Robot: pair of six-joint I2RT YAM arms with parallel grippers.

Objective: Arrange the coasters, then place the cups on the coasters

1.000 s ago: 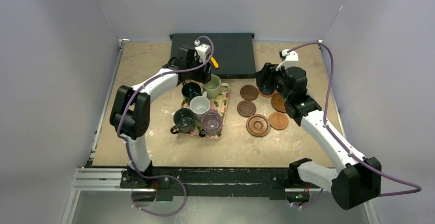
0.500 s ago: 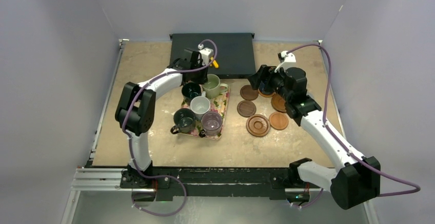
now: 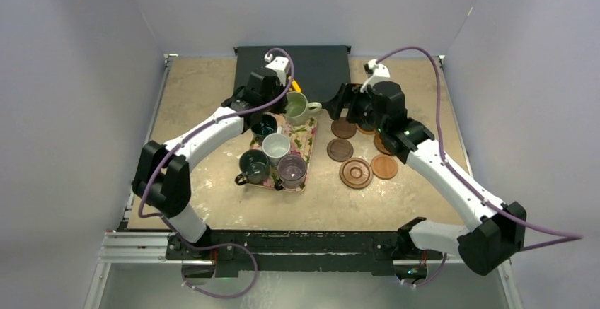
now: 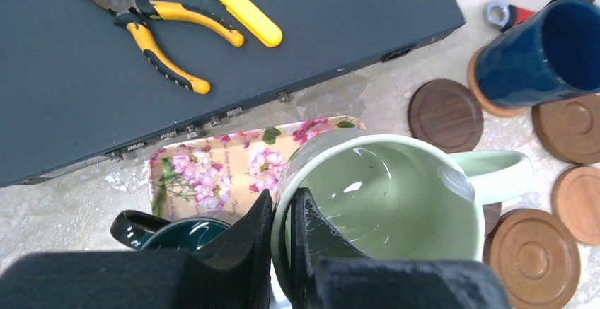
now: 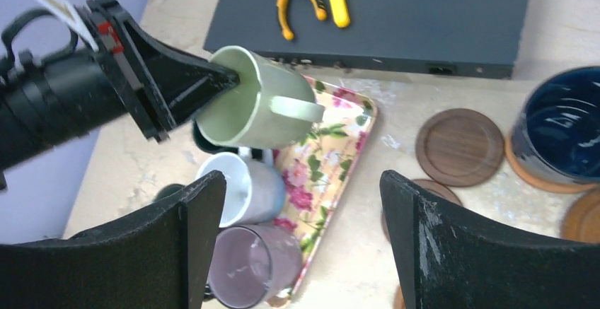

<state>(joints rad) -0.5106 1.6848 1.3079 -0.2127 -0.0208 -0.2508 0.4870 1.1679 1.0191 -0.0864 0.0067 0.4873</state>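
My left gripper (image 4: 281, 199) is shut on the rim of the pale green cup (image 4: 382, 196), one finger inside and one outside, and holds it tilted above the back of the floral tray (image 3: 306, 139). On the tray stand the dark teal cup (image 3: 264, 125), the white cup (image 3: 276, 146), the dark grey-black cup (image 3: 253, 165) and the purplish cup (image 3: 291, 170). The navy cup (image 5: 559, 129) sits on a light tan coaster. My right gripper (image 5: 301, 182) hangs open over the tray's right edge, holding nothing. Several coasters lie right of the tray: dark brown (image 3: 344, 128), dark brown (image 3: 339, 149), ringed reddish (image 3: 356, 172), tan (image 3: 384, 167).
A flat dark box (image 3: 322, 68) lies at the back, carrying yellow-handled pliers (image 4: 148, 22) and a yellow screwdriver (image 4: 244, 18). A small red-handled tool (image 4: 506, 15) lies behind the navy cup. The two grippers are close together near the tray's back right corner.
My left gripper has shut on the pale green cup's rim and lifted it off the tray. My right arm has swung left from the coasters toward the tray, jaws open.
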